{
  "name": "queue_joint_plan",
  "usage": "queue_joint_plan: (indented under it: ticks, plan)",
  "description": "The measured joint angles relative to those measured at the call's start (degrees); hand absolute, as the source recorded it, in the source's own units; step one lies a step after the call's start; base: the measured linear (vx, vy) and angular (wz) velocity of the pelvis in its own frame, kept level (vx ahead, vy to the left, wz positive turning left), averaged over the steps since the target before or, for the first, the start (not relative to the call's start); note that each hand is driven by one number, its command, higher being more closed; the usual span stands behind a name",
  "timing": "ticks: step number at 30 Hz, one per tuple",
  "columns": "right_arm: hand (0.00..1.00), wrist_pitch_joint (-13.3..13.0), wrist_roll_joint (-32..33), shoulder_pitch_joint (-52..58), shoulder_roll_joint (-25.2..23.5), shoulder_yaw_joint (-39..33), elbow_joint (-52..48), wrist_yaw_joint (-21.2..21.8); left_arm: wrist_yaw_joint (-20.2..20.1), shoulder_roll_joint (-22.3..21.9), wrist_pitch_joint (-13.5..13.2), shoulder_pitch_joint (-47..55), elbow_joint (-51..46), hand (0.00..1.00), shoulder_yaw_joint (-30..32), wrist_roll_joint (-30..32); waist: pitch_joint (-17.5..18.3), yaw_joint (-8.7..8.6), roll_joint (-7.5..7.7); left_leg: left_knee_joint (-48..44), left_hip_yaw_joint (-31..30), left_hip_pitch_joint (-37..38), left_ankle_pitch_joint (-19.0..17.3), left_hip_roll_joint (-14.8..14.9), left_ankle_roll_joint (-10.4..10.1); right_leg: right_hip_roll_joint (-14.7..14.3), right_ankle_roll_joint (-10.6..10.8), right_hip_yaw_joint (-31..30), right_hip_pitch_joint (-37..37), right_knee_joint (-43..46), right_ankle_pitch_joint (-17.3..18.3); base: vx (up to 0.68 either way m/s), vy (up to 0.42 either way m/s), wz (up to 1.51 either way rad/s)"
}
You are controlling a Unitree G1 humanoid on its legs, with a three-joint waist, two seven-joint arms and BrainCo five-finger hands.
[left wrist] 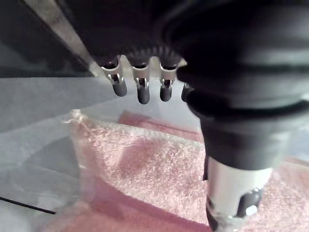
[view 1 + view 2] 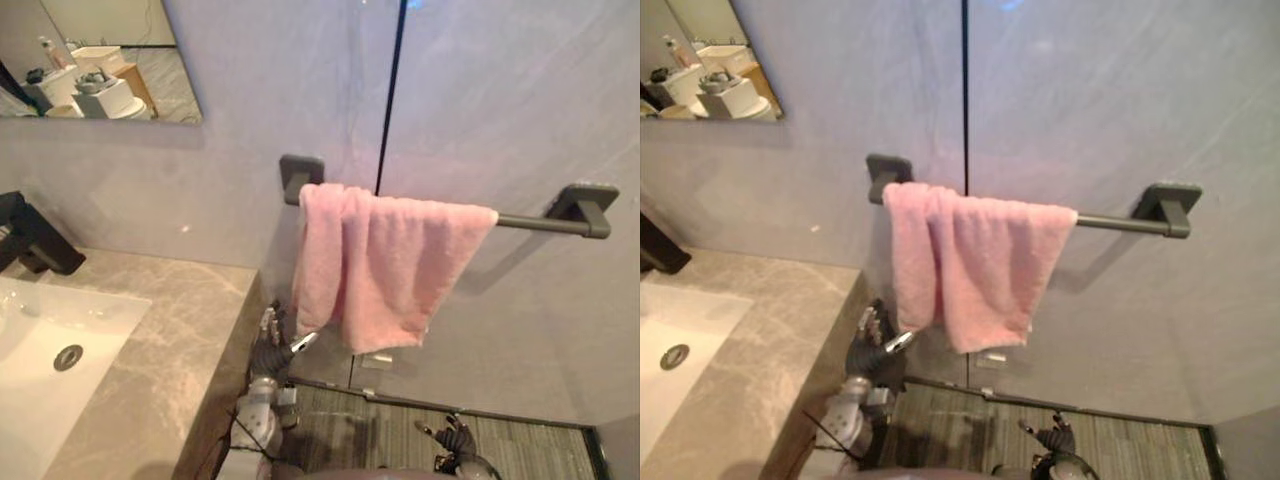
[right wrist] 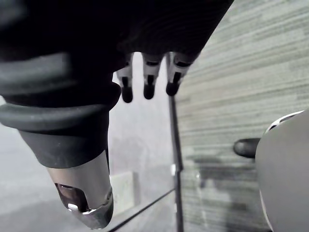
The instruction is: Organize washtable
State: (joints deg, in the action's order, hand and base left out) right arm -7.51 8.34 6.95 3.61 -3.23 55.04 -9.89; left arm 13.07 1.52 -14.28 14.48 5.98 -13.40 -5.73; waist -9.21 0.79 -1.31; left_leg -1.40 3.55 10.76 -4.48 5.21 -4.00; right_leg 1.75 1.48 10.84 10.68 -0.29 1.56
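A pink towel (image 2: 380, 270) hangs folded over a dark towel bar (image 2: 545, 222) on the grey wall, bunched toward the bar's left end. My left hand (image 2: 268, 350) is raised beside the counter's side, just under the towel's lower left corner. In the left wrist view its fingers (image 1: 141, 89) are straight and hold nothing, with the towel (image 1: 159, 169) past them. Whether the thumb touches the cloth I cannot tell. My right hand (image 2: 455, 440) hangs low over the floor, with relaxed fingers (image 3: 147, 84) and nothing in it.
A marble washtable (image 2: 170, 340) with a white sink (image 2: 40, 370) and a black faucet (image 2: 35, 240) stands at the left. A mirror (image 2: 90, 60) hangs above it. Striped floor (image 2: 400, 430) lies below the towel.
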Motion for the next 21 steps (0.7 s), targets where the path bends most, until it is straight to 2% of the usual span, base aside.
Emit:
queue_joint_plan:
  ticks: [5, 13, 15, 21]
  plan:
    - [0.00, 0.01, -0.03, -0.19, 0.14, 0.36, 0.30, 0.03, 2.23, 0.91, -0.05, -2.11, -2.11, 0.00, 0.15, 2.05, 0.23, -0.10, 0.04, 0.52, 0.34, 0.52, 0.03, -0.04, -0.04, -0.10, -0.09, -0.26, -0.04, -0.38, 0.05, 0.02, 0.003, -0.03]
    - [0.00, 0.05, -0.58, -0.49, 0.72, 1.63, 0.31, 0.17, 3.15, 2.22, -0.09, -4.55, -2.25, 0.00, 0.47, 2.04, 0.77, -0.97, -0.11, 0.65, 0.80, 0.64, 0.02, -0.02, -0.03, -0.24, -0.36, -0.69, 0.12, -1.21, -0.52, -0.03, 0.002, -0.03]
    - [0.00, 0.09, -0.87, -0.76, 0.82, 2.08, 0.31, 0.20, 3.12, 2.21, -0.10, -4.77, -2.24, 0.00, 0.41, 2.01, 1.07, -1.70, -0.25, 0.91, 1.21, 0.48, 0.03, 0.08, -0.03, -0.48, -0.38, -1.29, 0.14, -1.95, -1.13, -0.06, -0.005, -0.14]
    - [0.00, 0.17, -1.38, -0.87, 1.16, 2.32, 0.28, 0.20, 1.79, 2.19, -0.09, -5.10, -1.82, 0.00, -2.04, 1.91, 1.35, -2.28, -0.43, 1.29, 1.23, 0.81, 0.19, 0.32, -0.25, -0.75, -0.44, -1.30, 0.24, -2.59, -1.41, -0.03, -0.011, -0.02]
